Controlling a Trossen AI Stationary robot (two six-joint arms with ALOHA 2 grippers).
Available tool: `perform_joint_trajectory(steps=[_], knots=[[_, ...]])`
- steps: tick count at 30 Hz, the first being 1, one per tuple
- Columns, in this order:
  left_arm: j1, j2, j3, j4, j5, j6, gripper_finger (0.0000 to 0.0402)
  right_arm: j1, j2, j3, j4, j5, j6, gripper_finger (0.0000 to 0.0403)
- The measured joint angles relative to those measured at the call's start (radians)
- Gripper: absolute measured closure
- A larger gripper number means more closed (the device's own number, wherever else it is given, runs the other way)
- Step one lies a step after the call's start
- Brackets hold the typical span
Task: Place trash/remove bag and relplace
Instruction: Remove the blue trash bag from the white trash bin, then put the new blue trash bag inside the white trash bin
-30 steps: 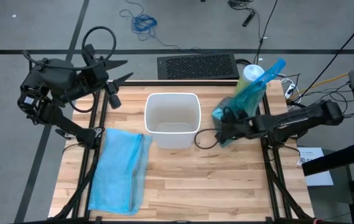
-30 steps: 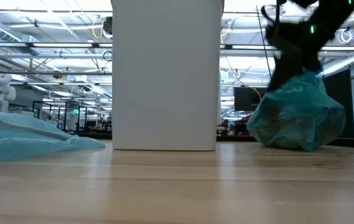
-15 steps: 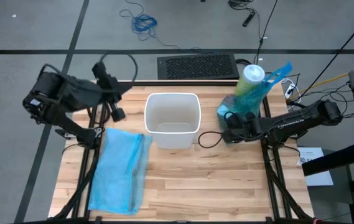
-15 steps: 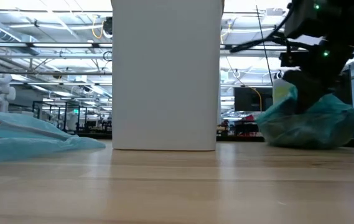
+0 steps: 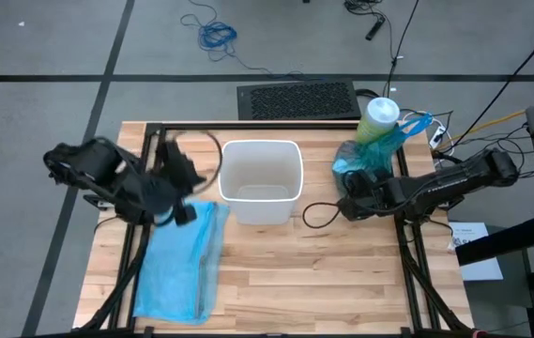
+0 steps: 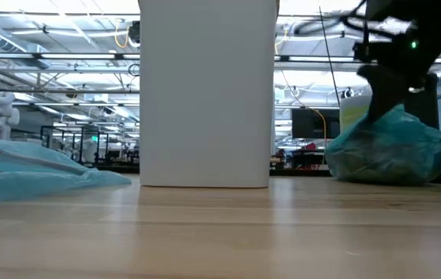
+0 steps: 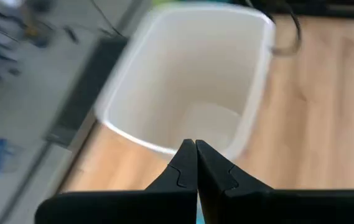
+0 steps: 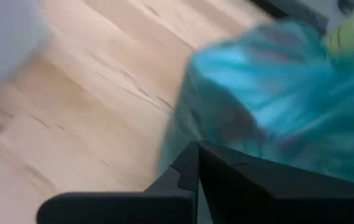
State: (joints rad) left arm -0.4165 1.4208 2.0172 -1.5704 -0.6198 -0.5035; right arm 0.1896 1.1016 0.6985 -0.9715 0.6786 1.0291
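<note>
Pale wooden planks make up your tabletop [image 5: 295,272], framed in black rails, with grey floor and loose cables beyond. At its middle stands the white rectangular plastic bin [image 5: 261,180], bare of any liner. The full, crinkly teal-green plastic bin liner [image 5: 372,150] sits at the right rear, just beside a tall green white-lidded canister [image 5: 380,117]. Your right gripper [image 5: 349,184] lies low against that bag, its fingers closed together; whether any plastic is pinched between them cannot be told, so pulling away might drag the bag over or nudge the canister.

The flat, pale sky-blue plastic bag [image 5: 180,258] lies at the left front. Your left gripper [image 5: 184,199] hangs over its rear edge, close to the bin's left wall, its fingers [image 7: 195,163] shut on nothing. Descend like that and you will only press on the film; it is thin and slippery, so a shallow pinch may catch one layer. Swinging toward the bin could also knock it, being light and empty.
</note>
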Motion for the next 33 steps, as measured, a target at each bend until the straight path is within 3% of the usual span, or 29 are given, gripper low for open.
perform_joint_trajectory(steps=[6, 12, 16, 27, 33], knots=[[-0.072, 0.009, -0.205, 0.000, 0.126, -0.170, 0.0401, 0.061, -0.018, 0.078, -0.009, 0.061, -0.056, 0.0403], [-0.150, 0.011, -0.445, 0.009, 0.236, -0.439, 0.0401, 0.098, -0.018, 0.108, -0.003, 0.063, -0.080, 0.0403], [-0.200, 0.013, -0.598, 0.084, 0.254, -0.578, 0.0401, 0.113, -0.018, 0.108, -0.003, 0.063, -0.076, 0.0403], [-0.228, 0.013, -0.918, 0.633, 0.355, -0.617, 0.0387, 0.117, -0.018, 0.108, 0.006, 0.063, -0.065, 0.0403], [-0.227, 0.013, -1.029, 0.635, 0.384, -0.688, 0.0339, 0.117, -0.018, 0.108, 0.027, 0.060, -0.070, 0.0403]])
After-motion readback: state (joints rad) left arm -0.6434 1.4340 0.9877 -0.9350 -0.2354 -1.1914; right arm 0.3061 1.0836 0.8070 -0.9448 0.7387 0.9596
